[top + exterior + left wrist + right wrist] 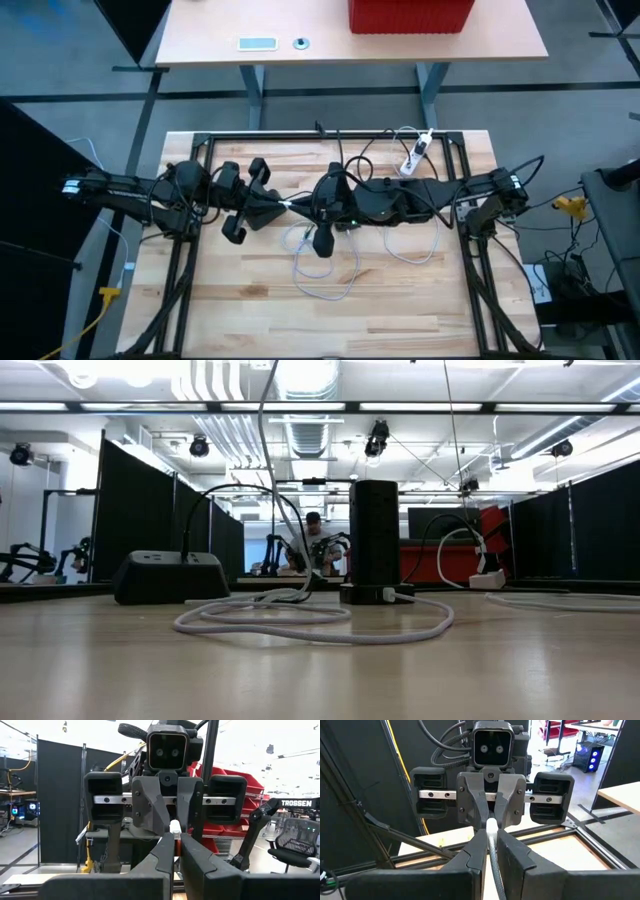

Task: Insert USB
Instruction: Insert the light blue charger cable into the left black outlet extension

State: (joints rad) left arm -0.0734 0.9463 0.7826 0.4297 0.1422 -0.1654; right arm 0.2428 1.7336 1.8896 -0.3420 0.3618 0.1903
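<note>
- Both arms meet nose to nose above the middle of the wooden bench (250, 310), inside the black frame (330, 135) that rims it.
- Left gripper (288, 206): jaws closed on the white USB plug (175, 827), which sticks out just past the tips; in the left wrist view the fingers (162, 855) nearly touch.
- Right gripper (312, 205): jaws pinched on the white cable (493, 851), just behind the plug end. The cable runs back between the fingers toward the right wrist cam.
- The two grippers' tips are almost touching, w/ the plug held up in the air between them, off the bench.
- Rest of the cable lies in loose loops (325, 265) on the bench below and in front of the grippers; in the low view the loops (300, 622) spread across the foreground.
- Black upright USB hub tower (374, 545) stands mid-bench, cable slack around its base; low black dock-like box (168, 576) sits to its left in that view.
- White power strip (417, 152) lies near the back rail, on the right arm's side, w/ a white lead looping off it.
- Beyond the bench: a second table (200, 40) carrying a red bin (410, 14).
- Person (315, 540) far back in the room, partly hidden by the cables.
</note>
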